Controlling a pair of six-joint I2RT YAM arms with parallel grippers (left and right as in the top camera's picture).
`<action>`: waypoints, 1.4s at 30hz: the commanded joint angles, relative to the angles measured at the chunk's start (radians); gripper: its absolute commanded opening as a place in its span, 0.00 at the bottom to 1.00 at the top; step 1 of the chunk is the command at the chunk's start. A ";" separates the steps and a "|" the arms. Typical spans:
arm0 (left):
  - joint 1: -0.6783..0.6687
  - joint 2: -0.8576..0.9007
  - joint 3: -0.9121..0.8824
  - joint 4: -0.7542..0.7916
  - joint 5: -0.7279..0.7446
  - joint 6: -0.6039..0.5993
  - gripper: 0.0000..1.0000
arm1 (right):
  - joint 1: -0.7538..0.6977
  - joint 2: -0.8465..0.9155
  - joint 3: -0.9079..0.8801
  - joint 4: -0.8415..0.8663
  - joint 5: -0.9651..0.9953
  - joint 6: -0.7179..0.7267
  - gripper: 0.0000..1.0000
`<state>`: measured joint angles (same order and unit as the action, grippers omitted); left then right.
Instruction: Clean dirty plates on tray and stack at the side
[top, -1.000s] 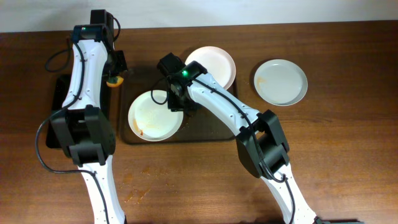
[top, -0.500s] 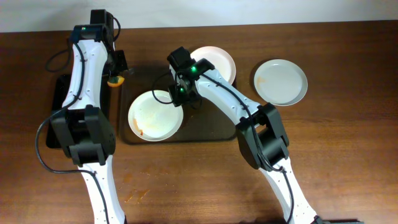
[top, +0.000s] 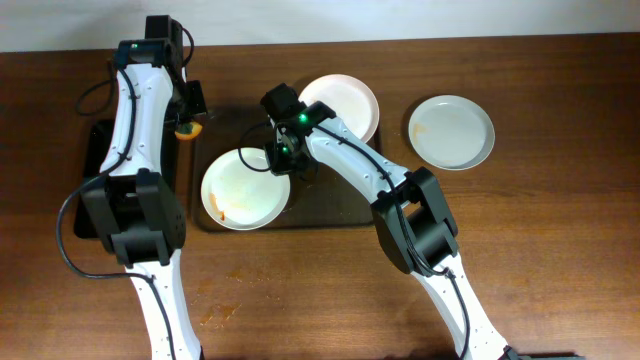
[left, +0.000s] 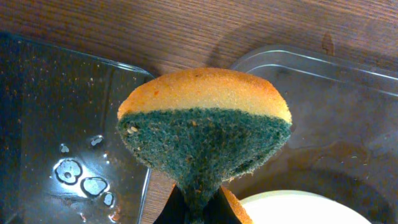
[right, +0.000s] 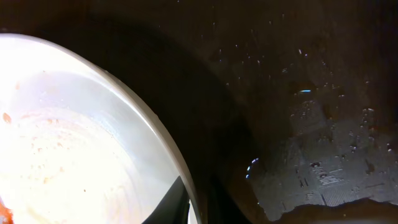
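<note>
A dirty white plate with orange smears lies at the left of the dark tray. My right gripper is shut on its far-right rim; in the right wrist view the rim runs between my fingers above the wet tray. My left gripper is shut on an orange and green sponge at the tray's far-left corner. The sponge fills the left wrist view, pinched by my fingers, with the plate's edge below it. A second white plate sits at the tray's far right.
A white plate with a faint orange smear lies on the wooden table right of the tray. A black tray lies left of the left arm, and it shows wet in the left wrist view.
My right gripper has moved slightly left with the dirty plate's rim, and the plate has shifted only slightly, still inside the tray's left side. The left arm and sponge have not moved.
</note>
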<state>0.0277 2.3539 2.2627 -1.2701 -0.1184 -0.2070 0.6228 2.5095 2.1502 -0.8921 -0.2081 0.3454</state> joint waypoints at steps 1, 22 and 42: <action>0.002 0.008 0.016 0.013 0.011 -0.013 0.01 | 0.006 0.033 0.000 -0.002 0.017 0.022 0.14; -0.114 0.008 -0.217 0.115 0.078 -0.059 0.00 | -0.015 0.031 0.047 0.039 0.291 0.457 0.04; -0.147 0.009 -0.398 0.447 -0.308 0.145 0.00 | -0.035 0.035 0.040 0.008 0.238 0.445 0.04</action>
<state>-0.1204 2.3409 1.8801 -0.8894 -0.2451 -0.0040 0.6044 2.5202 2.1807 -0.8608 -0.0025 0.7906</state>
